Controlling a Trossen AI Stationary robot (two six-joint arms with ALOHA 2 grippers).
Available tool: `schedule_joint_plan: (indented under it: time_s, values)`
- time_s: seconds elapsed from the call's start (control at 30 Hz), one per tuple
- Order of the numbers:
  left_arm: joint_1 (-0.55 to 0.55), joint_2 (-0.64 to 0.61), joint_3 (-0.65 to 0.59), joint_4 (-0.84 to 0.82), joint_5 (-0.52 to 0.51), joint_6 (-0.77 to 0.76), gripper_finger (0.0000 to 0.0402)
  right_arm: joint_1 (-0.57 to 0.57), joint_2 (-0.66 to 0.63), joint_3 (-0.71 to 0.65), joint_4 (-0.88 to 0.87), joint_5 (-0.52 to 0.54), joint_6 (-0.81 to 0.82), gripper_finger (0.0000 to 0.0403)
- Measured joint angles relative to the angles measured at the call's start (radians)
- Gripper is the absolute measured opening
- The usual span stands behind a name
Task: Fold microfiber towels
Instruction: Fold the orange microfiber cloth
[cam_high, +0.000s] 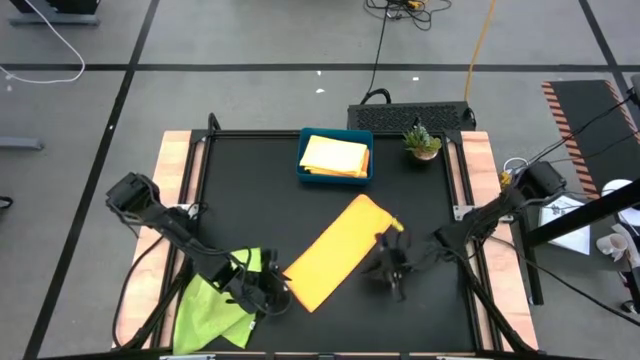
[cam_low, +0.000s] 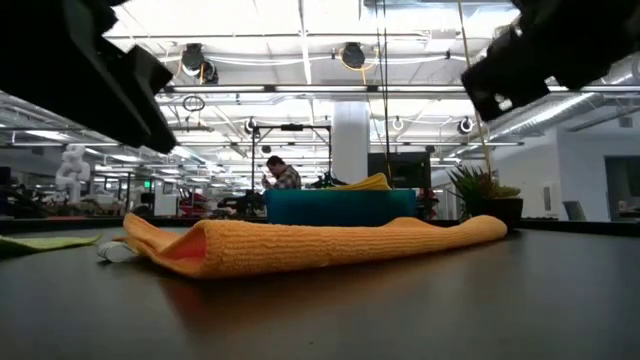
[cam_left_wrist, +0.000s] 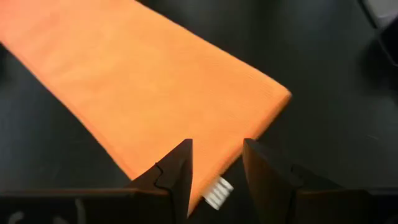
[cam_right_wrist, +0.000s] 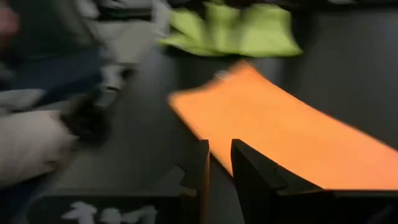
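Observation:
An orange microfiber towel lies folded into a long strip, slanting across the middle of the black table; in the low view the towel rests flat with its fold toward me. My left gripper hovers open above the strip's near-left end, where a white tag sticks out. My right gripper stands off the strip's right side, above the table, its fingers only a narrow gap apart with nothing between them. A lime green towel lies crumpled at the near left.
A blue tray at the far middle holds folded yellow towels. A small potted plant stands to its right. Wooden rails run along the table's left and right sides. Bare black table shows between tray and strip.

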Motion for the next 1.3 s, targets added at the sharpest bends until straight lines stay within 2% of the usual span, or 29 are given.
schedule_joint_plan:
  time_s: [0.07,0.27,0.4,0.57,0.9,1.3]
  values:
    - [0.009,0.000,0.000,0.006,0.000,0.000,0.0143,0.000,0.060,0.029,0.052,-0.036,-0.048,0.0058]
    - [0.022,-0.001,0.001,-0.014,0.013,0.001,0.0143,-0.002,0.283,0.211,0.025,-0.072,-0.153,0.0058]
    - [0.021,-0.024,0.002,-0.022,0.012,0.024,0.0143,-0.001,0.386,0.313,0.024,-0.092,-0.218,0.0059]
    - [0.019,-0.032,0.001,-0.041,0.006,0.010,0.0143,-0.004,0.456,0.384,0.022,-0.164,-0.259,0.0088]
    - [0.020,-0.032,0.001,-0.082,0.001,0.027,0.0143,-0.011,0.588,0.511,0.024,-0.165,-0.283,0.0164]
    - [0.020,-0.032,0.001,-0.087,0.001,0.001,0.0143,-0.047,0.665,0.529,0.003,-0.160,-0.266,0.0160]
